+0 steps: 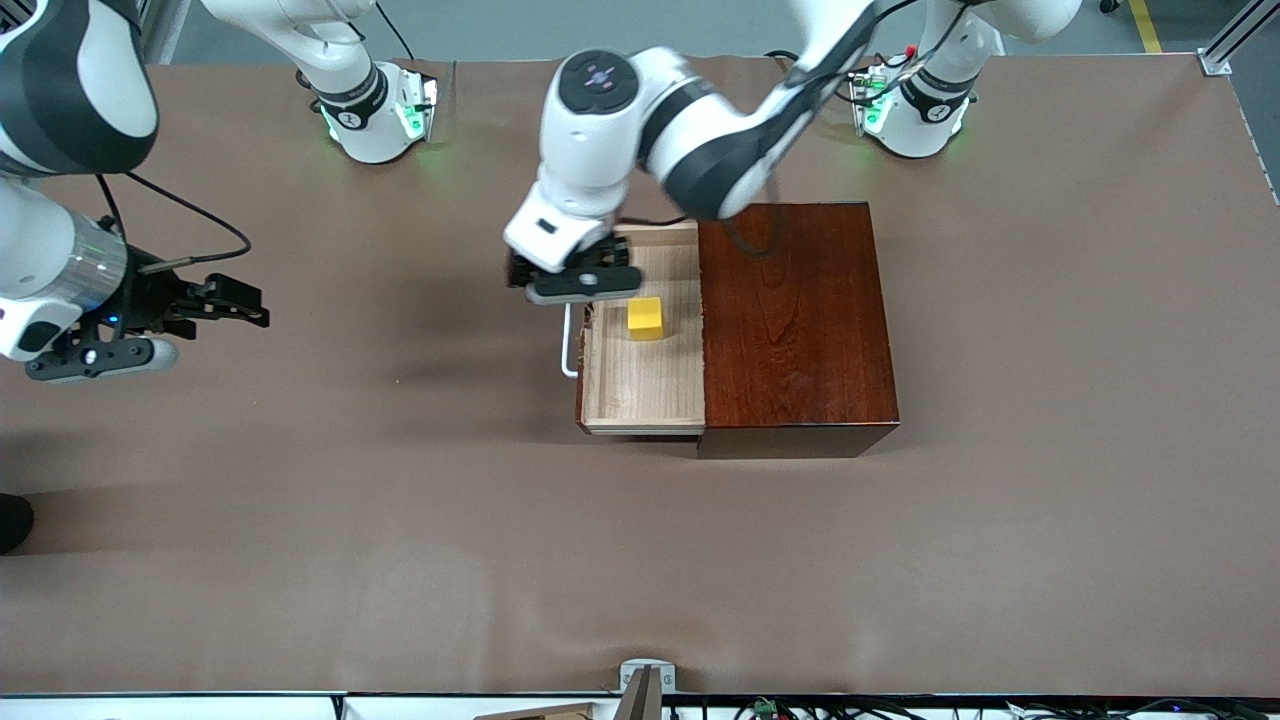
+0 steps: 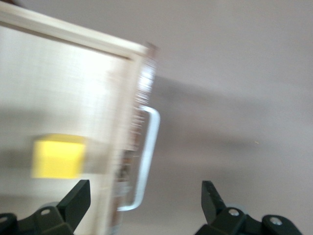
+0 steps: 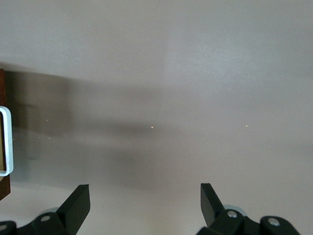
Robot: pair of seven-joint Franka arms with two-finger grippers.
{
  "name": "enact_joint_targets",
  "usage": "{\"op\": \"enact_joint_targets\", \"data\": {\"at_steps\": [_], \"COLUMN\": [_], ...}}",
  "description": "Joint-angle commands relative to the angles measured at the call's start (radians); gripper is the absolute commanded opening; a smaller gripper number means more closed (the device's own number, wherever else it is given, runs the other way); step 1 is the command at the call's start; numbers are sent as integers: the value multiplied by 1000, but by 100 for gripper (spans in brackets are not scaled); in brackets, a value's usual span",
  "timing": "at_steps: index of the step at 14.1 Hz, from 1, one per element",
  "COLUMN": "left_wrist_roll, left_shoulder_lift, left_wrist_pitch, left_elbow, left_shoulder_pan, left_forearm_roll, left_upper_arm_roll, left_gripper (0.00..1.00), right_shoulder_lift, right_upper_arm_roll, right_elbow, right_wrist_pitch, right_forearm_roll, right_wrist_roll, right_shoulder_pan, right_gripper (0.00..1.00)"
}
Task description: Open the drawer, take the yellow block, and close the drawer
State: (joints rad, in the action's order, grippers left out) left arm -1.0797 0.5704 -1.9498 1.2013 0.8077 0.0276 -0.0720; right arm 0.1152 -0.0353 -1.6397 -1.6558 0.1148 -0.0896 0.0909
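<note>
Two grippers open: left gripper (image 1: 578,283) over drawer (image 1: 640,390) front, yellow block (image 1: 646,318) inside; right gripper (image 1: 205,312) waited near bench (image 1: 400,520) end.

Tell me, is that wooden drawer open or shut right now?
Open. The drawer is slid out of the dark box, its pale floor bare to view with the yellow block lying inside. The left gripper hovers open above its handle end.

The left pincer (image 1: 575,275) hides the drawer's (image 1: 640,390) corner farthest from the front camera.
</note>
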Motion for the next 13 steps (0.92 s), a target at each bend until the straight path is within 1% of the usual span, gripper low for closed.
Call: {"op": "enact_joint_targets", "data": {"at_steps": [1, 3, 4, 6, 8, 10, 11, 13], "left_wrist_roll": [29, 133, 230, 364, 472, 582, 631, 754], "left_shoulder_lift": [-128, -203, -257, -363, -444, -526, -549, -561], "left_wrist_pitch": [196, 276, 293, 293, 295, 295, 305, 328], "left_elbow": [57, 105, 156, 269, 352, 432, 448, 451], "left_shoulder_pan": [-80, -161, -215, -309, -405, -487, -524, -606], "left_forearm_roll": [9, 5, 3, 3, 3, 3, 3, 3], "left_upper_arm_roll": [0, 0, -3, -5, -8, -9, -8, -8], "left_gripper": [100, 100, 100, 100, 100, 100, 100, 100], "right_shoulder_lift": [-2, 0, 0, 7, 17, 35, 41, 44], "right_upper_arm_roll": [-5, -6, -6, -6, -6, -6, -6, -6], "right_elbow": [4, 4, 3, 3, 3, 4, 4, 6], "right_wrist_pitch": [-9, -12, -10, -10, -9, -13, -21, -24], "right_forearm_roll": [19, 19, 17, 17, 17, 10, 9, 11], "right_wrist_roll": [-6, -7, -7, -9, -28, -94, -134, -227], "right_shoulder_pan": [52, 110, 142, 202, 259, 314, 332, 343], "right_gripper": [100, 100, 100, 100, 100, 100, 100, 100]}}
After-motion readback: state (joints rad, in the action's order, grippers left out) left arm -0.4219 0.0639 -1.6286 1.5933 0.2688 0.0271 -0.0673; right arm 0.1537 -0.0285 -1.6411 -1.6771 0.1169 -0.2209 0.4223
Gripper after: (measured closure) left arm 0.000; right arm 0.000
